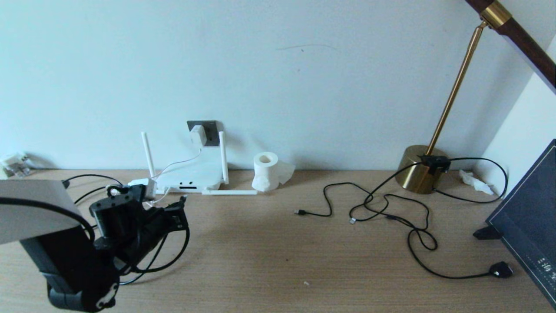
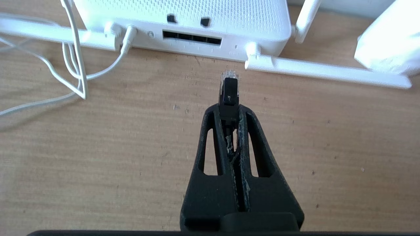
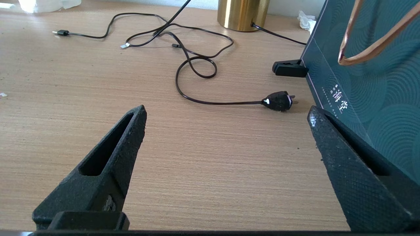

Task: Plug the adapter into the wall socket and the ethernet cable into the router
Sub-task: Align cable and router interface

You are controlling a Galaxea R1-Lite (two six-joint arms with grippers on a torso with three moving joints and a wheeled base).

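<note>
Left wrist view: left pincer [image 2: 229, 108] pinches black ethernet cable [image 2: 228, 91], clear-tipped plug.

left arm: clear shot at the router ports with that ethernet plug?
Probably yes. The left gripper is shut on the ethernet cable, plug aimed at the router port row, bare table between; one antenna lies just beside.

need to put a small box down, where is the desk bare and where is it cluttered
Bare: the wide wood strip in front of the toilet-paper roll, between the left gripper and the loose black cords, and the near edge ahead of the right gripper. Crowded: around the router, where the left gripper holds the ethernet cable, and by the lamp base.
</note>
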